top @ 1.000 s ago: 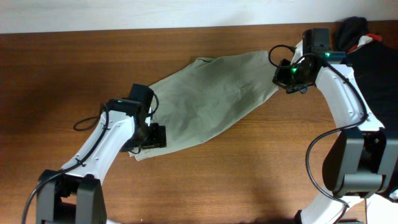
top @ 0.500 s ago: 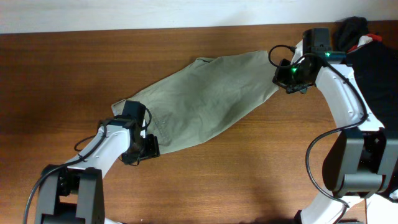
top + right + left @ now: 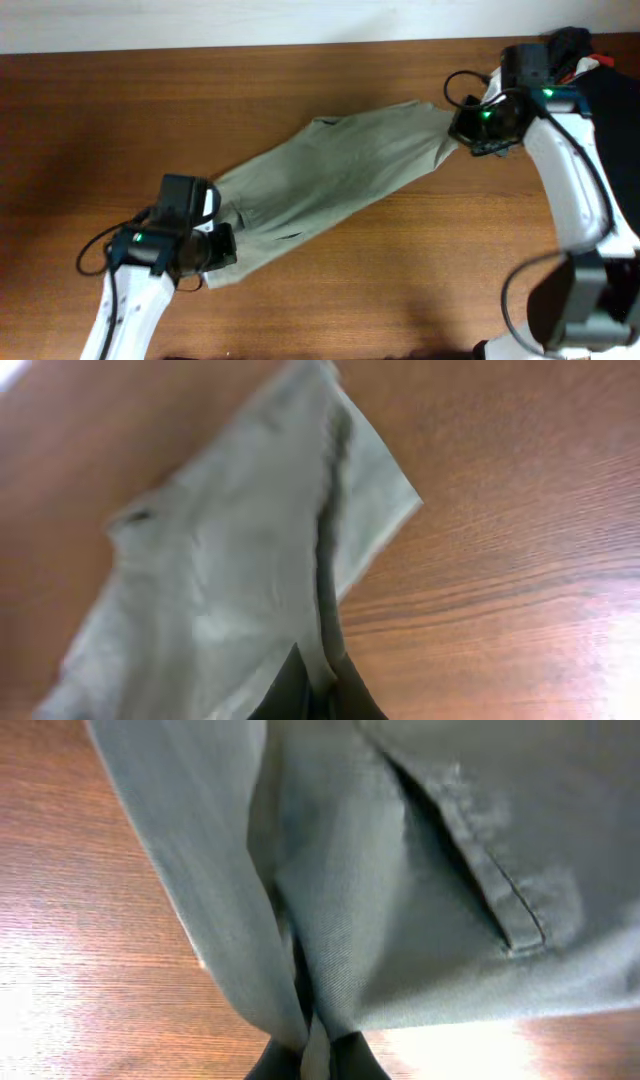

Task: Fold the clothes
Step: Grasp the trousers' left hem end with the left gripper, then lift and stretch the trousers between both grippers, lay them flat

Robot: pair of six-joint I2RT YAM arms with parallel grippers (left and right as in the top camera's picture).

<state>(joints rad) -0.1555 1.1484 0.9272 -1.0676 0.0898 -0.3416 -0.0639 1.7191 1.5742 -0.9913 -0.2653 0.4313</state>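
Overhead view, left to right. The left gripper [image 3: 212,248] is closed on the lower-left end of the shorts [image 3: 330,175]. In the left wrist view the cloth is seen gathered into a pinch between the dark fingertips [image 3: 345,1065], with a pocket opening [image 3: 500,890] lying just beyond. The shorts are spread along 1 diagonal of the table [image 3: 120,110], the long axis running from lower left to upper right, and appear drawn taut, narrowing toward each end. The right gripper [image 3: 458,128] is clamped on the upper-right end. In the right wrist view the fabric is seen tapering into the closed fingertips [image 3: 290,695].

Each of the 2 arms is thus at its own end of the axis, and neither is nearer the middle. A fold along this axis is judged to depend on 1 end being carried toward the other. Bare wood is available above the left end and below the middle. At the right, room is limited by the black garment [image 3: 612,110], which lies near the right arm, and by the far table edge.
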